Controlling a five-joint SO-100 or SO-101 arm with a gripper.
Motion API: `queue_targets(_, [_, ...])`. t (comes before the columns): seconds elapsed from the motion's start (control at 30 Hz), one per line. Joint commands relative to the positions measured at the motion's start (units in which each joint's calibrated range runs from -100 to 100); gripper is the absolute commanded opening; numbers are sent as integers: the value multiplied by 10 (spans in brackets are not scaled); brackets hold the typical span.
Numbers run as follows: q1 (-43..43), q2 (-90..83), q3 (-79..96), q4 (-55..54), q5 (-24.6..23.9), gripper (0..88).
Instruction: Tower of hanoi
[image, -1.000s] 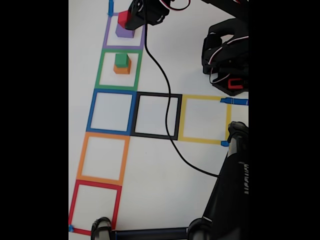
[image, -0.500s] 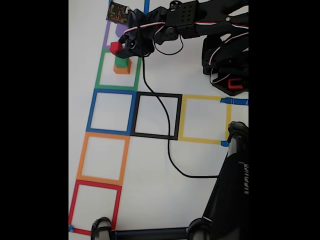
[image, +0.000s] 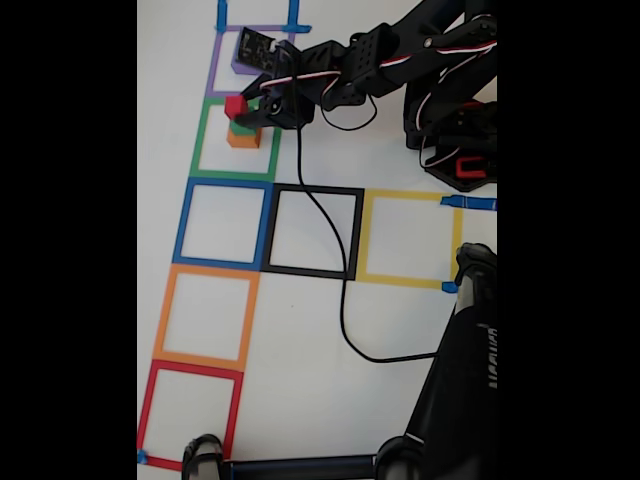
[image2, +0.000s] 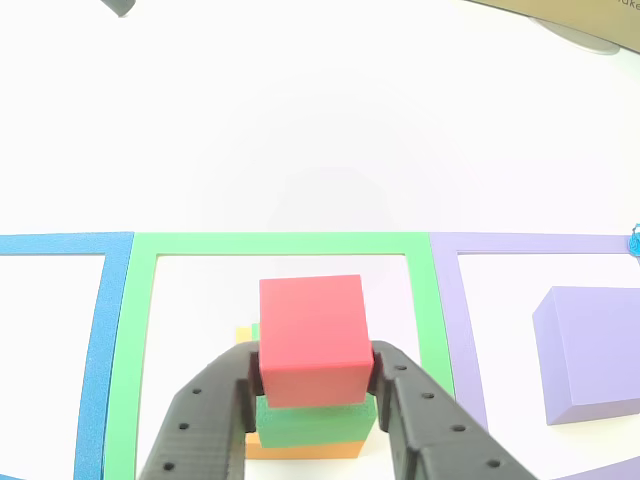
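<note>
My gripper (image: 240, 112) is shut on the small red cube (image: 235, 105) and holds it over the green cube (image: 243, 128). The green cube sits on the orange cube (image: 241, 140), inside the green taped square (image: 200, 150). In the other view, both black fingers (image2: 215, 400) press the sides of the red cube (image2: 310, 335). Its underside is at the top of the green cube (image2: 315, 420), with the orange cube (image2: 300, 450) below; I cannot tell whether red and green touch. The purple cube (image2: 590, 350) stands alone in the purple square on the right.
A column of taped squares runs down the fixed view: blue (image: 222, 224), orange (image: 203, 316), red (image: 190, 412). Black (image: 313, 232) and yellow (image: 408, 238) squares branch right. The arm's base (image: 455, 135) is at the upper right, its cable (image: 342, 300) trails across, and a black stand (image: 460, 390) is at the lower right.
The gripper has carried the red cube from the top of the purple cube down the fixed view to over the green and orange stack, then lowered it slightly.
</note>
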Motion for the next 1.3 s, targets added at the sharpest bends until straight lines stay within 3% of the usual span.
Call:
queue_targets(0.0, [5,5,2,-28,4,18])
queue_targets(0.47, [17,72,-3,-92,4,33])
queue_targets(0.73, [24,74,2,-99,4,200])
queue_targets(1.03, [22,57,-6,-109,4,238])
queue_targets(1.17, [22,-13,-40,-7,4,224])
queue_targets(1.27, [21,-67,-99,119,4,163])
